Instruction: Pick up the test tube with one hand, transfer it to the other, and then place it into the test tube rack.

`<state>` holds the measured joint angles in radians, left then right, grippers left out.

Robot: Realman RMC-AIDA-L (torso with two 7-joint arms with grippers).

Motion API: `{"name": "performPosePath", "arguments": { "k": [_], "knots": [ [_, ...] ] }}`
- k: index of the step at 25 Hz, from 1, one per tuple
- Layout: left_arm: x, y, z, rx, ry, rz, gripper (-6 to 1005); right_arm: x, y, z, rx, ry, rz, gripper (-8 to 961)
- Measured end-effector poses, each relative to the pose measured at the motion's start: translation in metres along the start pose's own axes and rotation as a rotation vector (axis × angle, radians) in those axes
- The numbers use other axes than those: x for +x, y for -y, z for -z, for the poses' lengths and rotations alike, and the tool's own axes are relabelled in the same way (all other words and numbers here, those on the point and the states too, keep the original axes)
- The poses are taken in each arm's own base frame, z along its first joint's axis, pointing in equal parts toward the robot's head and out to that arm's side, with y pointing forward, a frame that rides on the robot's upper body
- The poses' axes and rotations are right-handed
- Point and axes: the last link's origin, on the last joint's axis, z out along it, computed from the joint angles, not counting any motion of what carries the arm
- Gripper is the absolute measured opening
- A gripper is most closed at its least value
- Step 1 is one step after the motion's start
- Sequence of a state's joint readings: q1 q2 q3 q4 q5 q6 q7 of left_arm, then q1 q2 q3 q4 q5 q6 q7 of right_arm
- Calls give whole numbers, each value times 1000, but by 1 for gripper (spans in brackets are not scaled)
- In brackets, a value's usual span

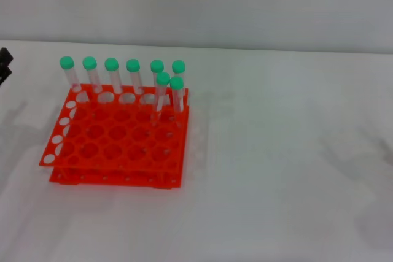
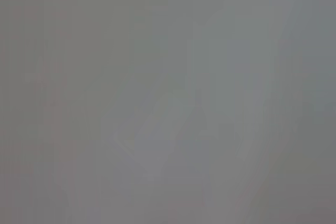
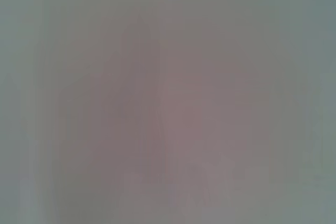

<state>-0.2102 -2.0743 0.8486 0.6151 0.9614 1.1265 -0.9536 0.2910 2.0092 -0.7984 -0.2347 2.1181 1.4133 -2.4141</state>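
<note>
Orange-red plastic test tube rack [image 1: 116,142], two-tiered, with a grid of round holes: stands on the white counter [image 1: 276,151], left of centre in the head view. Eight slim clear plastic test tubes with green screw caps: six upright in the rack's far row, caps running from the leftmost [image 1: 66,62] to the rightmost [image 1: 178,66]; two more, [image 1: 162,79] and [image 1: 176,83], in the next row at the right end, the first leaning slightly. Black part of the left tool [image 1: 3,65]: at the far left edge, well apart from the rack; whether released or clenched cannot be told. Right tool: outside the head view. Both wrist views: featureless grey.
</note>
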Motion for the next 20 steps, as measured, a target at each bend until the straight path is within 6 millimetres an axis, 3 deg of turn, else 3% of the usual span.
{"name": "performPosePath", "arguments": {
  "k": [15,20],
  "knots": [
    [-21,-17,-6,11,-41,64,802,-1,17,26,106,13,32,861],
    [-14,-18,-5,14,-109,99,802,-4,25,32,160,35,28,861]
  ]
}}
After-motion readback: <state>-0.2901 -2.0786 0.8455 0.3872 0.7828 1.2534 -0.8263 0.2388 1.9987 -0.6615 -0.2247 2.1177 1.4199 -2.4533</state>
